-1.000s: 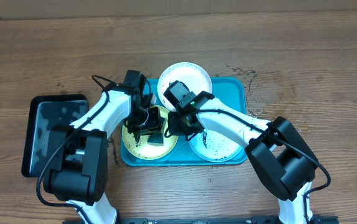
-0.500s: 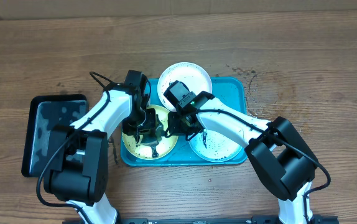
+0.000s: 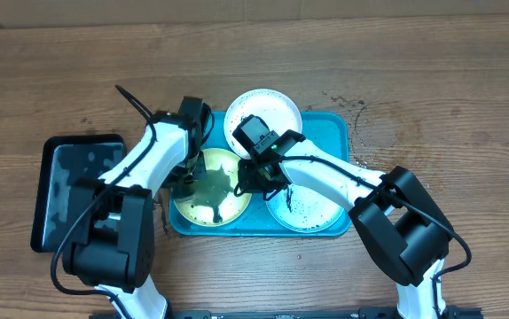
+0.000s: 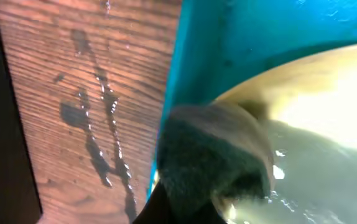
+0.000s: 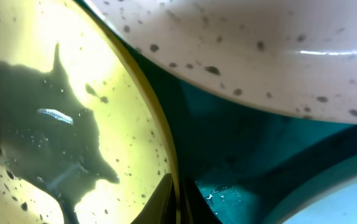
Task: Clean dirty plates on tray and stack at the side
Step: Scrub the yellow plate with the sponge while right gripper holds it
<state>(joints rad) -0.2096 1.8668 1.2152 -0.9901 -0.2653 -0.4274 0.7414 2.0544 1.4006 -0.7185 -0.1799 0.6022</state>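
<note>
Wet wood table (image 3: 414, 71), yellow-green plate (image 3: 223, 208) at left end of tray (image 3: 339, 120), rim pinched by clenched right gripper (image 5: 178, 193), left gripper (image 3: 186, 173) clamped on sponge (image 4: 209, 162) (soaked): could slip free under hard scrubbing.

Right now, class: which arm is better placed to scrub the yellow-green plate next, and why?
Left. The left gripper holds the sponge at the yellow-green plate's left rim, while the right gripper pinches the opposite rim, likely steadying it.

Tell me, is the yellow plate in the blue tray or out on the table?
In: the yellow-green plate lies inside the tray, within its raised rim.
</note>
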